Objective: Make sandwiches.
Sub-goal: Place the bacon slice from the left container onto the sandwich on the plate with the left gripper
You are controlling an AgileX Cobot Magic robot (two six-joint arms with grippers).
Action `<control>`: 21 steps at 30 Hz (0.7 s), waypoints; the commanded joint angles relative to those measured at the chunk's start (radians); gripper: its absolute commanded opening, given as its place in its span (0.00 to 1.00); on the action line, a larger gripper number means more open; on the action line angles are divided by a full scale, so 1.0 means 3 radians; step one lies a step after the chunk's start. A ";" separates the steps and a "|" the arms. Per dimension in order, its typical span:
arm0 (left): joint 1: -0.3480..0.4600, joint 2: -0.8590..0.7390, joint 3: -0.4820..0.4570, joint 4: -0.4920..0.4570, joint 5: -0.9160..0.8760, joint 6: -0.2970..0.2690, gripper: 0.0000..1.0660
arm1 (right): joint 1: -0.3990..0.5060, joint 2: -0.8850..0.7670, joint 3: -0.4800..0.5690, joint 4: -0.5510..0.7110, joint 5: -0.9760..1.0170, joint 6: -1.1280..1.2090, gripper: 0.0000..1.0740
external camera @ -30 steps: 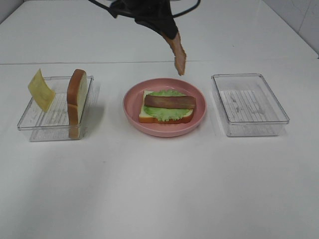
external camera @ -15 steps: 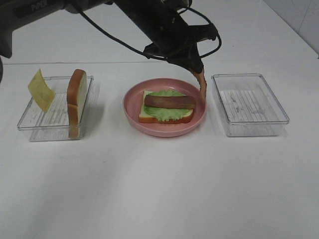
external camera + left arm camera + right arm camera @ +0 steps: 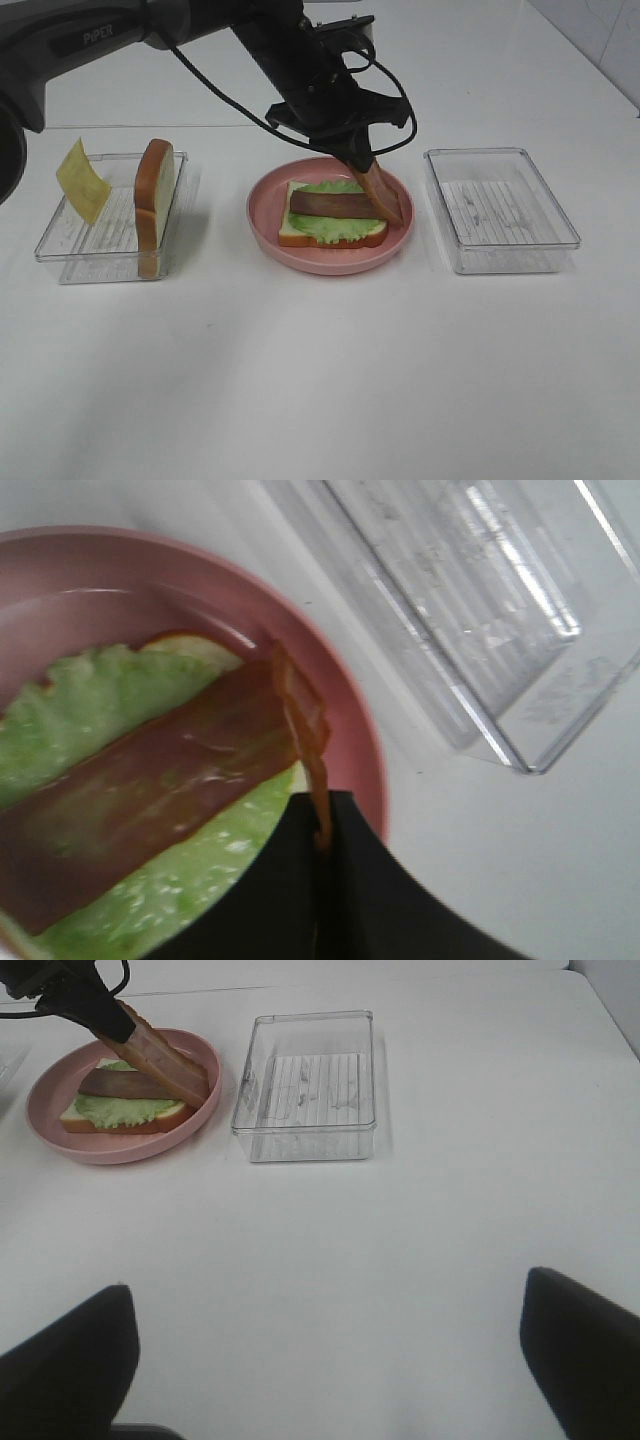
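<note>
Sandwich (image 3: 335, 228) lies on plate (image 3: 330, 268) between two trays (image 3: 500, 152).

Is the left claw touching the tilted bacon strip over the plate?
Touching: the left wrist view shows the left claw shut, pinching the tilted bacon strip.

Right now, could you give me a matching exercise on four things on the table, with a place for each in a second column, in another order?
Things:
1. cheese
2. lettuce
3. tilted bacon
4. right tray

Places:
A. right of the plate
B. on the bread on the plate
C. in the left gripper
D. at the left tray's left end

Pairs: 1-D, 2-B, 3-C, 4-A.
</note>
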 commanded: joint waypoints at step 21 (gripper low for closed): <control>-0.0010 0.0013 -0.0017 0.0770 0.0120 -0.0307 0.00 | -0.0003 -0.0080 0.0007 -0.0007 -0.0017 -0.0043 0.92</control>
